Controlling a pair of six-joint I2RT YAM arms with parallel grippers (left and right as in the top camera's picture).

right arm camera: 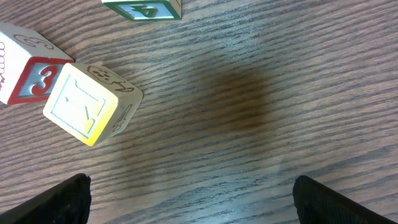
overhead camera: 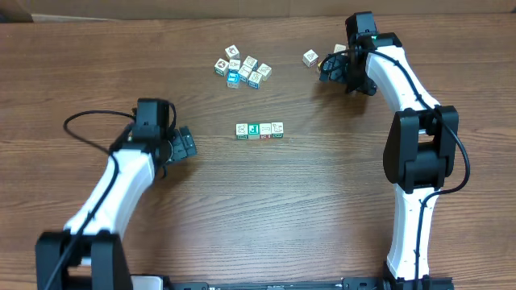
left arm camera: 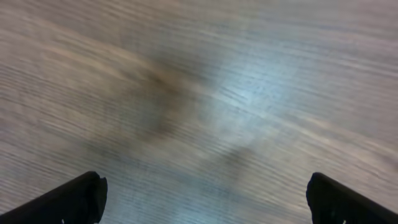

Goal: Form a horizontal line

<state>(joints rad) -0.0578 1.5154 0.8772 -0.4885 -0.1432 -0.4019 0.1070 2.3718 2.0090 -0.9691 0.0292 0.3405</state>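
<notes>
From overhead, we saw the horizontal line (overhead camera: 260, 130) lying near the middle of the frame on the wooden bench (overhead camera: 322, 201). It was four small cubes set edge to edge in a straight left-to-right row. Above it, toward the top of the frame, sat a loose clump of cubes (overhead camera: 242, 68), well apart from the row. A lone cube (overhead camera: 310, 58) lay to the right of that clump. The right claw (overhead camera: 329, 69) hung just to the right of the lone cube in the upper right, spread and holding nothing. Another cube showed partly behind it. The left claw (overhead camera: 189, 145) hovered at mid-left, pointing toward the row but well short of it, and it too was spread and empty.

In the left wrist view, we saw only blurred wood grain. The two dark fingertips (left arm camera: 74, 199) stood far apart in the lower corners with nothing between them.

In the right wrist view, the black fingertips (right arm camera: 62, 199) again sat wide apart in the lower corners over bare wood. A yellow-faced cube (right arm camera: 90, 112) lay tilted at the left of the frame. A red-marked cube (right arm camera: 25, 78) bearing a 3 was just beside it at the upper left edge, and we could not tell whether the two touched. A green-faced cube (right arm camera: 146, 7) was cut off by the top edge.
</notes>
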